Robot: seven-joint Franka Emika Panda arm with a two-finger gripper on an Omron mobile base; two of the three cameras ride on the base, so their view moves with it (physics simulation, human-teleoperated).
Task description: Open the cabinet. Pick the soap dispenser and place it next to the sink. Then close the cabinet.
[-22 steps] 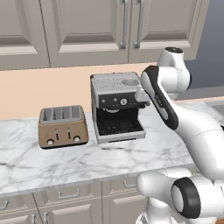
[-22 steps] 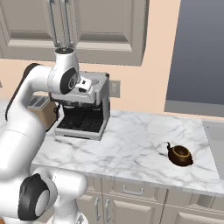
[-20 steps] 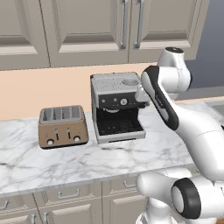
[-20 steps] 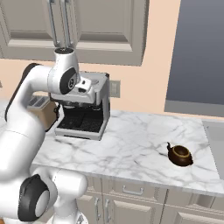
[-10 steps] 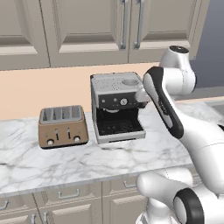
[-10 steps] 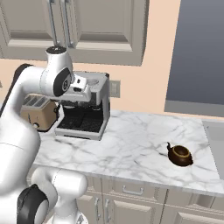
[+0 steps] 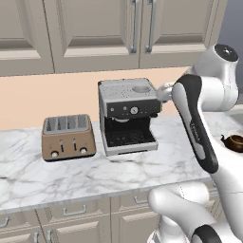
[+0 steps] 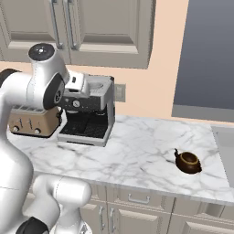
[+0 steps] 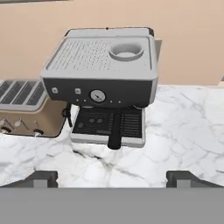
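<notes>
A white marble counter [image 7: 71, 180] runs under a peach wall, with the cabinet [image 7: 142, 28] hanging above it, both greige doors shut and their long silver bar handles side by side at the centre seam. In the left base view a grey-and-black espresso machine [image 7: 127, 116] stands at the counter's middle, and a copper toaster [image 7: 67, 136] sits just beside it at 9 o'clock. In the right base view a small brown teapot [image 8: 188, 161] rests well apart from the machine at about 4 o'clock, near the sink [image 8: 225, 146], whose grey basin edge shows at the far right. The white arm bends up over the counter, its hand held close to the espresso machine's upper corner. In the hand view the gripper [image 9: 113, 177] looks down on the machine's top, its two dark fingertips [image 9: 41, 177] standing wide apart with nothing between them, so the jaws are spread and empty
</notes>
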